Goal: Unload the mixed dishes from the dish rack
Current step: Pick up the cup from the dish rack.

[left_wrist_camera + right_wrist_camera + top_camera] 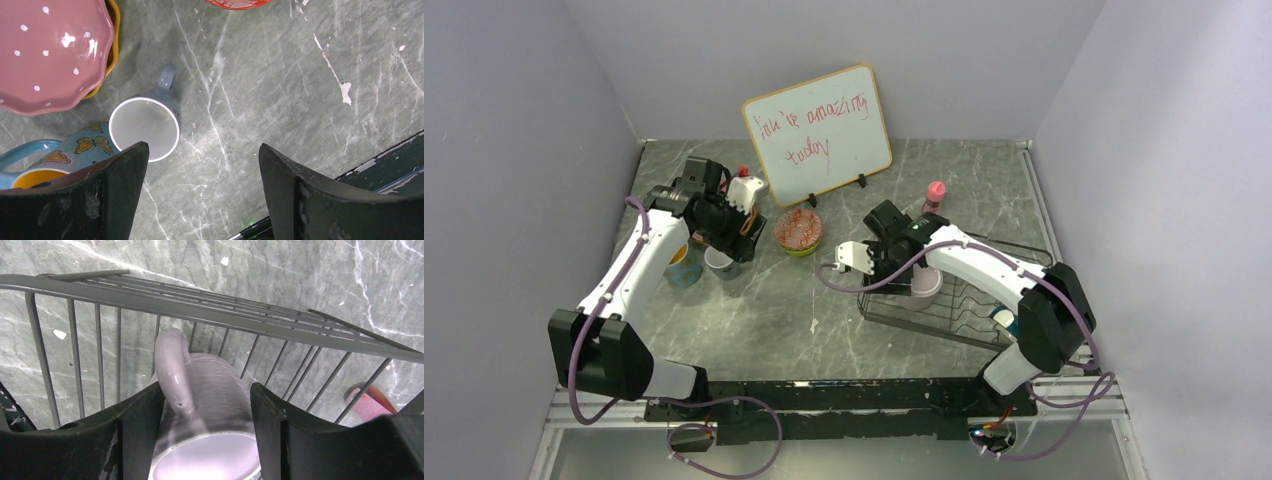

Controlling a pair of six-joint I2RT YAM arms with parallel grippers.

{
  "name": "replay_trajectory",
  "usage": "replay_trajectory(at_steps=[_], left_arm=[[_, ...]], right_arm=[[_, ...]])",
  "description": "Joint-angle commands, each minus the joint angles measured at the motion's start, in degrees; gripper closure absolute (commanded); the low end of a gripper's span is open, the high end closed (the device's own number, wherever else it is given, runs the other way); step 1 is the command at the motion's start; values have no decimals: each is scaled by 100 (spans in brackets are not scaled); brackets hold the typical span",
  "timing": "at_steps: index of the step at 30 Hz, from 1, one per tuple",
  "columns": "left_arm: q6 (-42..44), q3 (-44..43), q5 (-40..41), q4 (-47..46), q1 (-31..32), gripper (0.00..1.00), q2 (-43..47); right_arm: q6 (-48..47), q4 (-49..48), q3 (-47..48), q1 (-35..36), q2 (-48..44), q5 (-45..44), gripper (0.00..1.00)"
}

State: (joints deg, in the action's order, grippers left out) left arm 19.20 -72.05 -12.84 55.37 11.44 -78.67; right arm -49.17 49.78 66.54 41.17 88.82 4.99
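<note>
White arm shells, black joints, purple cables, dark claw fingers

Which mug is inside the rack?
The lilac mug, which the right gripper straddles; the grey mug and the butterfly mug stand on the table.

Marbled table with dish rack, cups, whiteboard

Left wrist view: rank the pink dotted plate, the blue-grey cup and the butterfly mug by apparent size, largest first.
1. pink dotted plate, even though the frame crops it.
2 or 3. blue-grey cup and butterfly mug: unsure, since the mug is partly hidden and cropped.
</note>
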Motion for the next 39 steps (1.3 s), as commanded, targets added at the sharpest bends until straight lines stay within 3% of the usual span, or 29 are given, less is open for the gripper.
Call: replay_trajectory(at_steps=[1,16,19,31,35,39], left_arm=[[13,-52,-178,-71,-28,15,178],[29,-51,-199,-44,-28,15,215],[36,-48,-201,-44,-28,15,197],[77,-117,-157,-31,-28,15,120],[28,-322,-197,34,-28,15,2],[-26,-627,-332,60,-28,16,-117]], right_arm=[[144,-30,97,-83,-91,218,32],[-137,-465,-127,-219,412,763,27],[-153,-496,-107,-221,465,813,34],[-152,-320,42,-240,98,828,77],[-66,-313,154,-270,-213,750,98],[100,-404,282,-372,-625,794,100]])
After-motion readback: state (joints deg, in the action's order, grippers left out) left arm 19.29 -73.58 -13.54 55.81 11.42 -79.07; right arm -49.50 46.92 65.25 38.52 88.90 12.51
